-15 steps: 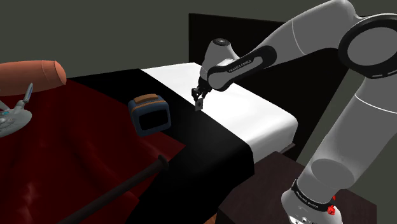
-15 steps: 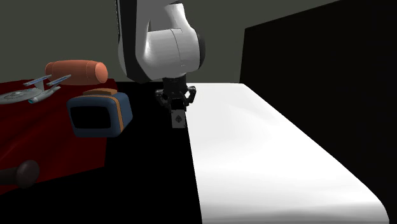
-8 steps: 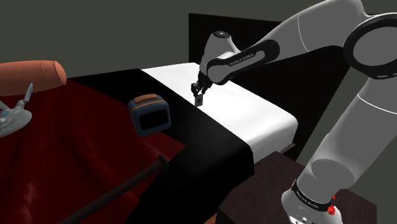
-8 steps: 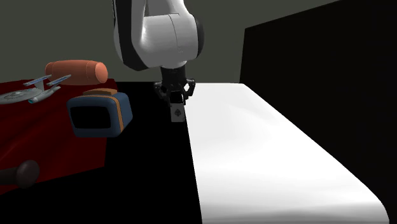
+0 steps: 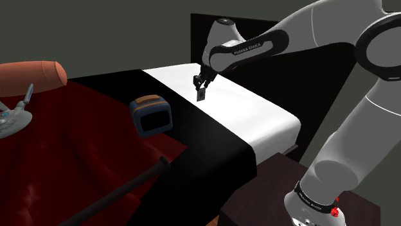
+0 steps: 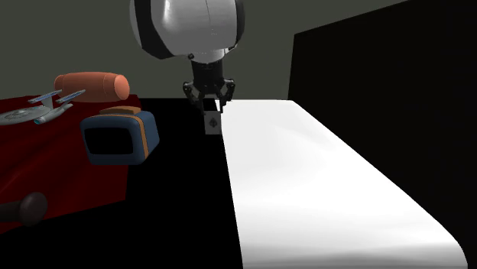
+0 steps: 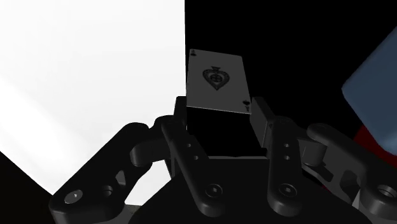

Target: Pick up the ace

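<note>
Your black two-finger tool [image 5: 202, 88] is sitting higher than it was a second ago. It is carrying the grey playing card with a black spade mark [image 5: 202, 95] clear of the bed [image 5: 270, 122], which is draped in red, black and white. The card is now hanging in the air over the line where the black cover is meeting the white sheet. The wrist view is giving you the card's face, with its spade pip and corner marks, while the shoulder view is showing it as a small dark slip under the tool. The fingers [image 7: 181, 112] are standing narrowly apart and clamping one short edge of the card between them. The blue box with a dark front and orange top [image 5: 152, 115] is lying on the bed, well apart from the card.
</note>
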`<state>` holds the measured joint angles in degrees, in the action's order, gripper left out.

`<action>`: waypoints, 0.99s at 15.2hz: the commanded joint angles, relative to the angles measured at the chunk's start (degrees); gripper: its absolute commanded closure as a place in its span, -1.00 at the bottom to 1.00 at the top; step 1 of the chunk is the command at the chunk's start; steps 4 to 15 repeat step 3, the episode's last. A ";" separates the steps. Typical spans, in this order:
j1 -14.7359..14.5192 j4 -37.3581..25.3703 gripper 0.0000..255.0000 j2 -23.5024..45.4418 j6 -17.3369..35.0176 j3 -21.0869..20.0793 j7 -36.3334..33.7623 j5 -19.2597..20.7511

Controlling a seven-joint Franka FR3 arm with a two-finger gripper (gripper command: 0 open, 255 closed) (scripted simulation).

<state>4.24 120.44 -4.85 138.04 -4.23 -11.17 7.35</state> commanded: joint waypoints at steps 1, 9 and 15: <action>-0.03 -1.13 1.00 -0.35 -1.51 0.01 0.28 -0.23; -0.03 -1.22 1.00 -0.38 -1.63 0.01 0.30 -0.25; -0.03 -1.22 1.00 -0.38 -1.63 0.01 0.30 -0.25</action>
